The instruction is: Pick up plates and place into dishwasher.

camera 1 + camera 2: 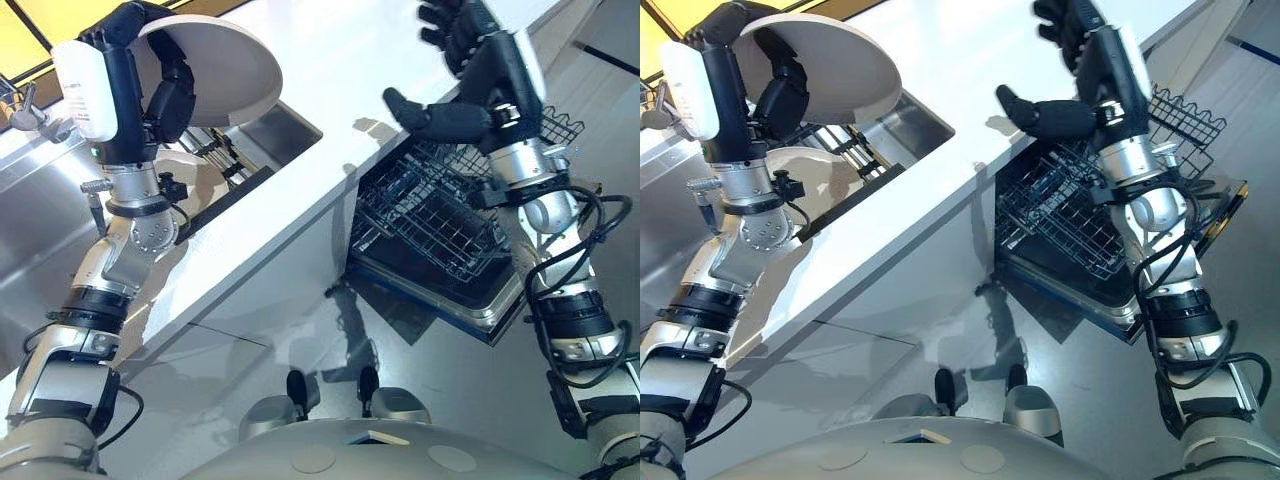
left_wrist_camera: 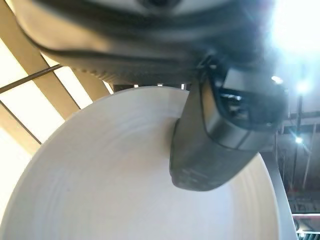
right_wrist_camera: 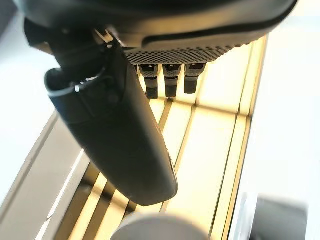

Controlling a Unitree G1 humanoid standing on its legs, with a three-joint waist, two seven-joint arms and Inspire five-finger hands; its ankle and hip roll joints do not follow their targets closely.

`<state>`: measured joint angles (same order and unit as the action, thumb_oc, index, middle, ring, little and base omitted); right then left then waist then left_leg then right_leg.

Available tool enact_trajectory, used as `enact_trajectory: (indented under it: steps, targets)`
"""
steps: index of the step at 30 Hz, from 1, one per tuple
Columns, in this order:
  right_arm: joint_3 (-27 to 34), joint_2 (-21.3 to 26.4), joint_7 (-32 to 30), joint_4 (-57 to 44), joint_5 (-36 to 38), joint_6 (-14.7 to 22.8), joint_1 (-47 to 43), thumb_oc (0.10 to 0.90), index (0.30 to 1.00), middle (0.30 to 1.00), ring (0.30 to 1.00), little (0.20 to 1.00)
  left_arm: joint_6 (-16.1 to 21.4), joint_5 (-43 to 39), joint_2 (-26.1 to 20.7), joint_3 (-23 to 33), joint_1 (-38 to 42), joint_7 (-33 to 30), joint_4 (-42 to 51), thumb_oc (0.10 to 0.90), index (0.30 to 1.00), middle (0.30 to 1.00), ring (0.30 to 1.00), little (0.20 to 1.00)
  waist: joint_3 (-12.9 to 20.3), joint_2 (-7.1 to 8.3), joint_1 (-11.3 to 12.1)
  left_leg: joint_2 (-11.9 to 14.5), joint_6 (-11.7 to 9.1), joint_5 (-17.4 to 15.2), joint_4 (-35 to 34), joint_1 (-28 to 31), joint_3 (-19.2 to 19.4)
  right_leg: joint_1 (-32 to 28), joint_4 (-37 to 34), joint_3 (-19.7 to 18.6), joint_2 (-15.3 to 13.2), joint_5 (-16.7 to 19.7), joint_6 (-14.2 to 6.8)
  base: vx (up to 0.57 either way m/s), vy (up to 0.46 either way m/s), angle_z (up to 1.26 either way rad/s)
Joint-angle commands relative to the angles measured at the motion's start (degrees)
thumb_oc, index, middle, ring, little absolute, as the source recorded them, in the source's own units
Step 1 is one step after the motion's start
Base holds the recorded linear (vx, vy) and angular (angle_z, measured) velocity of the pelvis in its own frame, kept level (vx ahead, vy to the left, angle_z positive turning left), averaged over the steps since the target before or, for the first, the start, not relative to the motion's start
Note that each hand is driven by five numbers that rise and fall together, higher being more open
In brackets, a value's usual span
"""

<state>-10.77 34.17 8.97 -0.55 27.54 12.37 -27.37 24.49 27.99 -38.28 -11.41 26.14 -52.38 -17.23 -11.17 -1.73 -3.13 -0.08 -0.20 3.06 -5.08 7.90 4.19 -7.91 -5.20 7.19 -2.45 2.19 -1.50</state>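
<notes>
L robot hand (image 1: 170,95): raised above the sink end of the bench, fingers and thumb clamped on the rim of a white plate (image 1: 225,65); wrist view shows thumb (image 2: 210,150) pressed across the plate face.
Plate: held up in the air, tilted, well clear of bench top, over the sink (image 1: 280,130).
R robot hand (image 1: 455,75): up over the bench's front edge, fingers spread and straight, thumb out to the side, holding nothing.
Sink: steel basin sunk into bench near its far-left part; dark rack bars (image 1: 225,155) inside, w/ a second pale plate (image 1: 815,170) lying in it under the held one.
Bench (image 1: 380,50): white top, runs diagonally.
Dishwasher (image 1: 440,225): door down, wire rack (image 1: 1070,215) pulled out below bench front edge, beneath R arm.
</notes>
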Motion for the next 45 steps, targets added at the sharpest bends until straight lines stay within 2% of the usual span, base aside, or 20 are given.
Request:
enact_trajectory:
  steps: [1,7,14,24,34,35,36,38,40,43,44,45]
  targets:
    - [0.39,-2.43,2.61,-2.35,5.56,2.32,-7.9,0.8,0.9,0.9,0.9,0.9,4.69,0.46,0.2,-2.29,10.9,-4.32,-3.35,0.1,0.3,0.3,0.3,0.2,7.08,0.87,0.76,-3.49,1.22,-8.01,1.82,-0.21,-0.91,2.36,8.22,2.09,3.52,-10.63,-0.51,0.0,0.0,0.0]
    - [-2.32,-5.69,1.89,-2.54,7.24,-1.19,-8.06,0.8,0.9,0.9,0.9,0.9,5.27,0.91,2.71,-3.3,9.56,-4.8,-3.91,0.1,0.3,0.3,0.3,0.2,7.51,1.13,1.4,-3.27,1.19,-7.86,1.76,-0.09,-0.98,2.06,8.01,2.33,3.52,-10.5,-0.48,0.02,-0.013,0.03]
    - [-4.9,-10.06,1.31,-2.5,14.59,-7.1,-8.07,0.8,0.9,0.9,0.9,0.9,4.65,1.56,4.32,-5.04,9.3,-4.83,-4.35,0.1,0.3,0.3,0.3,0.2,7.5,1.22,1.95,-3.27,1.19,-8.07,1.79,0.51,-1.31,1.21,7.99,2.66,3.57,-10.99,-0.36,0.02,-0.003,0.01]
    - [-7.68,-14.36,-1.47,-2.15,18.65,-10.08,-8.89,0.8,0.9,0.9,0.9,0.9,4.79,0.5,6.21,-8.03,10.44,-4.64,-5.16,0.1,0.3,0.3,0.3,0.2,7.41,1.1,2.4,-3.27,1.23,-7.88,1.87,0.61,-1.8,0.88,7.99,3.15,3.53,-11.01,-0.17,0.01,0.002,0.04]
    - [-8.77,-16.62,-4.8,-2.06,15.85,-8.92,-9.71,0.8,0.9,0.9,0.9,0.9,5.86,-1.68,9.28,-10.17,10.31,-2.27,-4.35,0.1,0.3,0.3,0.3,0.2,6.98,1.01,2.63,-3.35,1.35,-7.96,2.28,0.56,-2.21,0.71,7.92,3.18,3.65,-10.93,-0.02,0.0,0.0,0.0]
    - [-8.69,-16.75,-5.14,-2.17,15.11,-9.28,-9.67,0.158,0.349,0.349,0.349,0.258,5.99,-1.88,9.6,-10.11,9.98,-1.92,-3.99,0.1,0.3,0.3,0.3,0.2,6.92,1.01,2.63,-3.38,1.38,-7.98,2.31,0.56,-2.29,0.72,7.9,3.12,3.68,-10.92,-0.01,0.0,0.0,0.0]
    - [-8.67,-16.7,-5.55,-2.31,14.59,-10.01,-9.59,0.1,0.3,0.3,0.3,0.2,6.21,-1.99,9.87,-10.02,9.59,-1.67,-3.49,0.1,0.3,0.3,0.3,0.2,6.85,1.02,2.64,-3.41,1.4,-8.0,2.36,0.52,-2.38,0.72,7.88,3.07,3.7,-10.93,0.02,0.0,0.0,0.0]
    - [-8.51,-16.44,-6.02,-2.19,14.18,-10.56,-9.31,0.1,0.3,0.3,0.3,0.2,7.19,-2.2,10.11,-9.81,8.8,-0.86,-2.53,0.1,0.3,0.3,0.3,0.2,6.71,0.99,2.65,-3.42,1.42,-7.98,2.27,0.61,-2.52,0.68,7.96,3.01,3.76,-11.03,0.1,0.0,0.0,0.0]
    - [-8.19,-16.22,-6.43,-2.03,14.06,-10.84,-8.84,0.1,0.3,0.3,0.3,0.2,10.17,-5.18,10.43,-9.85,8.17,2.49,-1.57,0.1,0.3,0.3,0.3,0.2,6.64,0.98,2.69,-3.41,1.45,-7.91,2.21,0.68,-2.6,0.64,8.09,3.04,3.8,-11.05,0.1,0.0,0.0,0.0]
    - [-7.53,-16.06,-6.8,-2.27,14.36,-10.79,-7.89,0.1,0.3,0.3,0.3,0.2,14.32,-15.27,11.65,-10.29,7.2,15.41,1.47,0.1,0.3,0.3,0.3,0.2,6.5,1.03,2.79,-3.46,1.55,-8.02,2.61,0.5,-2.81,0.69,8.17,2.92,3.79,-11.0,0.06,0.0,0.0,0.0]
    - [-7.35,-15.99,-7.14,-2.53,14.42,-10.83,-7.45,0.1,0.3,0.3,0.3,0.2,14.98,-24.94,12.65,-11.23,6.57,27.36,3.46,0.1,0.3,0.3,0.3,0.2,6.36,1.03,2.87,-3.51,1.63,-8.07,2.86,0.36,-2.98,0.77,8.21,2.79,3.83,-10.93,0.07,0.0,0.0,0.0]
    - [-7.43,-16.02,-7.42,-2.73,14.34,-10.87,-7.16,0.1,0.3,0.3,0.3,0.2,14.04,-30.03,13.18,-12.15,6.32,32.3,4.45,0.1,0.3,0.3,0.3,0.2,6.26,0.99,2.86,-3.53,1.68,-8.09,2.92,0.32,-3.11,0.81,8.18,2.68,3.82,-10.83,0.04,0.0,0.0,0.0]
